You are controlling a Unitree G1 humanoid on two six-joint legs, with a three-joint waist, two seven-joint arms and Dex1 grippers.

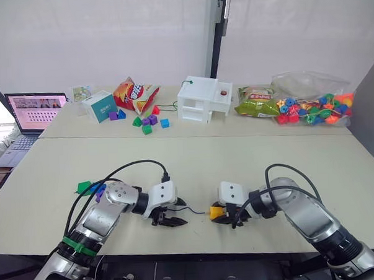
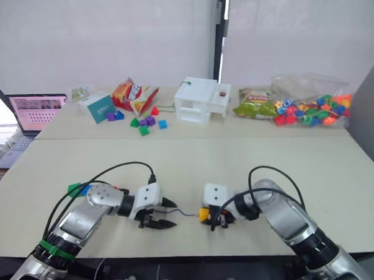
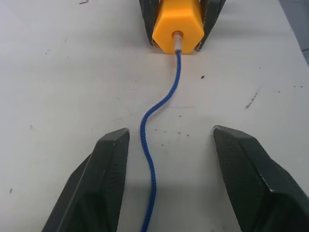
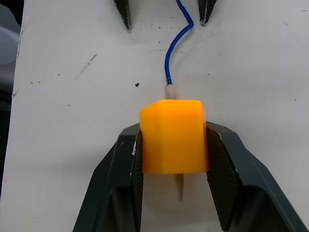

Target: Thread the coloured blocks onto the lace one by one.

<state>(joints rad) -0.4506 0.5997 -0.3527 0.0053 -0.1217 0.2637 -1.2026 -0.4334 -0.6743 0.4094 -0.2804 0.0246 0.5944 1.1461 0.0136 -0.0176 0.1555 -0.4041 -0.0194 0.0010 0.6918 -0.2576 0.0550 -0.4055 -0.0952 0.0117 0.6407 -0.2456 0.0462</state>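
The yellow block [image 4: 174, 136] is chunky, with flat faces and a hole through it. It sits upright, clamped between the two black fingers of the right pincer [image 4: 174, 193], just above the white surface [image 4: 72, 96]. The lace [image 3: 159, 111], a thin dark-blue string, lies on the surface in a loose wavy line running away from the yellow block. Its stiff pale tip has gone through the hole: the tip's base shows at the block's one face, and its point [image 4: 179, 188] sticks out of the opposite face.
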